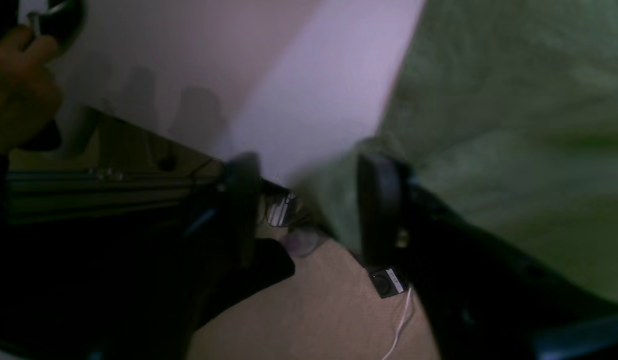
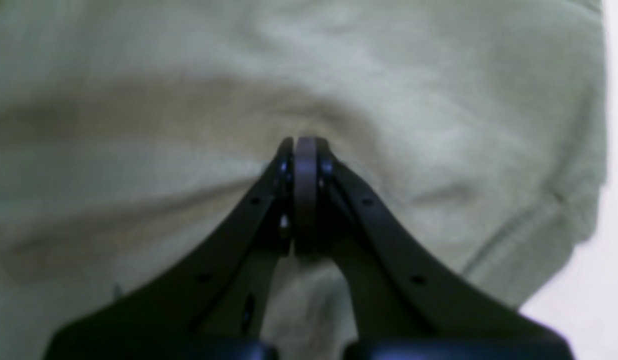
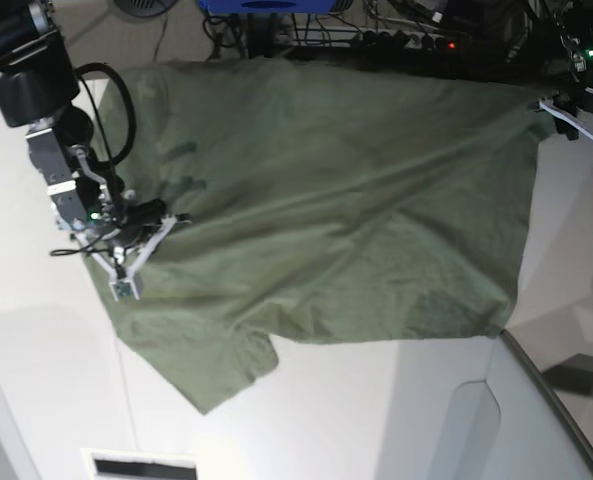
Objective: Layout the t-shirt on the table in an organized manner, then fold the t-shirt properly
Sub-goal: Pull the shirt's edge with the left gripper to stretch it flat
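The olive-green t-shirt (image 3: 326,200) lies spread over the white table (image 3: 376,420), with a sleeve pointing toward the front left. My right gripper (image 3: 124,280) is at the shirt's left edge. In the right wrist view it (image 2: 305,142) is shut on a pinch of the t-shirt (image 2: 439,100), and creases run out from its tip. My left gripper (image 3: 586,130) hovers at the shirt's far right corner. In the left wrist view its jaws (image 1: 311,195) stand apart, open, with the t-shirt (image 1: 514,125) corner lying loose by the right finger (image 1: 381,210) at the table (image 1: 314,90) edge.
Cables and equipment (image 3: 376,30) crowd the space behind the table's far edge. The table's curved edge (image 3: 546,390) runs along the front right. A person's hand (image 1: 19,75) shows in the left wrist view. Beige floor with a white cable (image 1: 399,325) lies below the table edge.
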